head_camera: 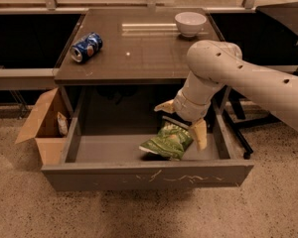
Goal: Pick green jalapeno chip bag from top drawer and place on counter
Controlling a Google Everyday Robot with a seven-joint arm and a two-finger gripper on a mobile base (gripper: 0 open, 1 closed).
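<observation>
The green jalapeno chip bag (pixel 168 142) lies crinkled in the open top drawer (pixel 149 173), right of its middle, near the front panel. My gripper (pixel 181 124) hangs inside the drawer just above the bag's upper right end, with its pale fingers (pixel 200 133) spread apart on either side of that end. It is open and holds nothing. The white arm reaches in from the right, over the drawer's right side. The counter (pixel 139 53) is the dark glossy tabletop above the drawer.
A blue soda can (pixel 86 47) lies on its side at the counter's left. A white bowl (pixel 190 23) stands at the back right. An open brown cardboard box (pixel 43 128) sits on the floor left of the drawer. A dark table leg stands at the right.
</observation>
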